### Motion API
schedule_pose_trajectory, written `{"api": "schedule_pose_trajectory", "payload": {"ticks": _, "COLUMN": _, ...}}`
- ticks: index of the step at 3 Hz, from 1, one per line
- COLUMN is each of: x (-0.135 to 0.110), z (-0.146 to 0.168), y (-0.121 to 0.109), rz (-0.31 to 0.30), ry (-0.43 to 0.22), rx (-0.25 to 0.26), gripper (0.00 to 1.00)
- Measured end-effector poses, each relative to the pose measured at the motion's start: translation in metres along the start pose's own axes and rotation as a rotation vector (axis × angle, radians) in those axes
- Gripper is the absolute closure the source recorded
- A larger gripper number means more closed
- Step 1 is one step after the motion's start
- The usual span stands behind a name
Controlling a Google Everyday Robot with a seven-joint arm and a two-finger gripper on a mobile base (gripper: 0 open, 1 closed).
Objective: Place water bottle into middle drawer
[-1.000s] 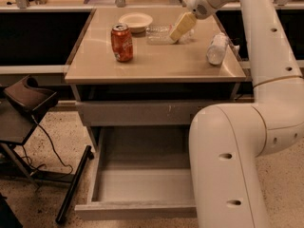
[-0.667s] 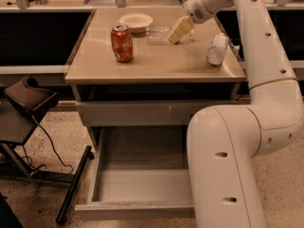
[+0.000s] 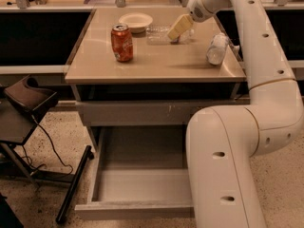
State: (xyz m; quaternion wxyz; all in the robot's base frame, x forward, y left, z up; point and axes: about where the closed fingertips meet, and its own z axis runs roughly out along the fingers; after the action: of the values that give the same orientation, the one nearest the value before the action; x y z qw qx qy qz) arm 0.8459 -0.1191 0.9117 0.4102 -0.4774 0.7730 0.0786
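Clear, ribbed plastic water bottle (image 3: 159, 34) lies beneath the cream gripper (image 3: 179, 28), its grip impossible to tell; the grey metal middle drawer (image 3: 133, 208) gapes well below.

I can read no lettering, even on the soda can (image 3: 122, 42) left of my end effector (image 3: 175, 33) over the desk (image 3: 156, 66).

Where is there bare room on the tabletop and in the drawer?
The middle drawer floor is bare where the arm doesn't hide it. The tabletop front, between soda can and whitish bottle, is free. The back is crowded: bowl, water bottle, gripper over it.
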Motion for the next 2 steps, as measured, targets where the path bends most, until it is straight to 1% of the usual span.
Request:
{"api": "schedule_pose_trajectory", "payload": {"ticks": 1, "x": 0.006, "z": 0.01, "y": -0.008, "rz": 0.022, "ry": 0.002, "rx": 0.026, "gripper": 0.0}}
{"api": "schedule_pose_trajectory", "payload": {"ticks": 2, "x": 0.001, "z": 0.017, "y": -0.022, "rz": 0.048, "ry": -0.05, "rx": 0.071, "gripper": 0.0}}
